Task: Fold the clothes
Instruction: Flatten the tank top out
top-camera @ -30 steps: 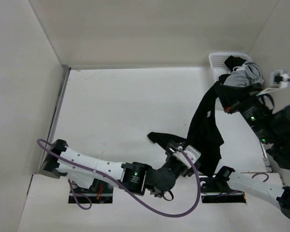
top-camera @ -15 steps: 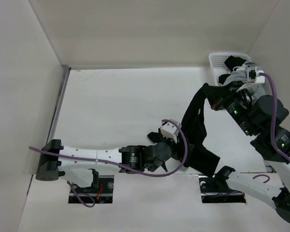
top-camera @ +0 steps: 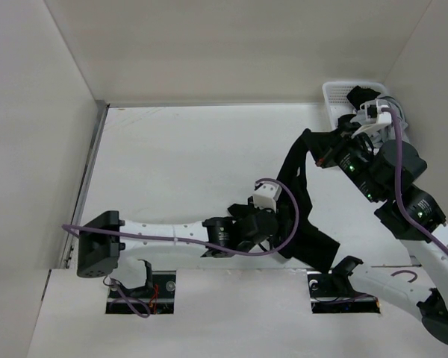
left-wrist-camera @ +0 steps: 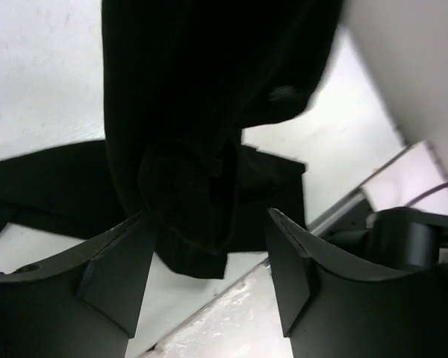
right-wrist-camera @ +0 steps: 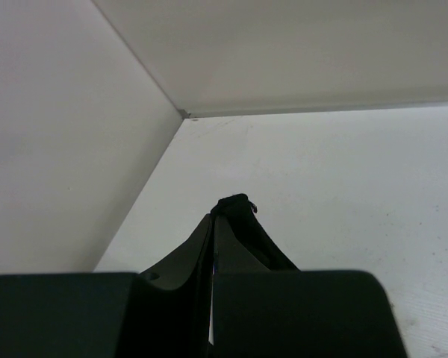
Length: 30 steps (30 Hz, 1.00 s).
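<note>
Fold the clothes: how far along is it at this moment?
Done: the black garment is out of the white basket. In hand: the right claw is shut on one end, holding it up while the rest trails to the table; the open left claw brackets a hanging fold, not gripping. Left: spreading it flat and every fold.

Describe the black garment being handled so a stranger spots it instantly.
On the white table, look at the right side, by the white mesh basket. The black garment hangs as a long plain strip from the shut right claw, unlike the laundry bunched inside the basket.
</note>
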Each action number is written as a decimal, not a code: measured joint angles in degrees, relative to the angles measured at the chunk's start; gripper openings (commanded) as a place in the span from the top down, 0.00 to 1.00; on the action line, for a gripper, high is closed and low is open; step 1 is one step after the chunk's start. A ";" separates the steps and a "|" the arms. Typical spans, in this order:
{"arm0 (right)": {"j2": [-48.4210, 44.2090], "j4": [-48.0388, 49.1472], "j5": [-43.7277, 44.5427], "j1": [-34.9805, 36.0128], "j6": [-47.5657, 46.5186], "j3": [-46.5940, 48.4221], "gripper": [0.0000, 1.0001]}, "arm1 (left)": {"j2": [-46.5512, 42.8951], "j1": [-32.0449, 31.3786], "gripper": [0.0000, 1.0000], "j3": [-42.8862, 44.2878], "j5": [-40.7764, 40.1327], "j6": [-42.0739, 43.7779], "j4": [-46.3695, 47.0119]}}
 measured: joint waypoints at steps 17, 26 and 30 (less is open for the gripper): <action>-0.17 2.27 -4.94 -4.35 1.09 -1.77 1.00 | 3.17 1.22 0.98 1.36 -4.20 -0.31 -7.76; -1.99 0.66 -5.07 -1.84 1.18 0.31 1.00 | -22.91 -6.45 1.00 10.12 -22.64 12.22 -17.11; -4.92 -1.20 -5.03 2.12 0.98 5.97 1.00 | -29.73 -10.97 1.00 18.51 -32.48 25.57 -12.76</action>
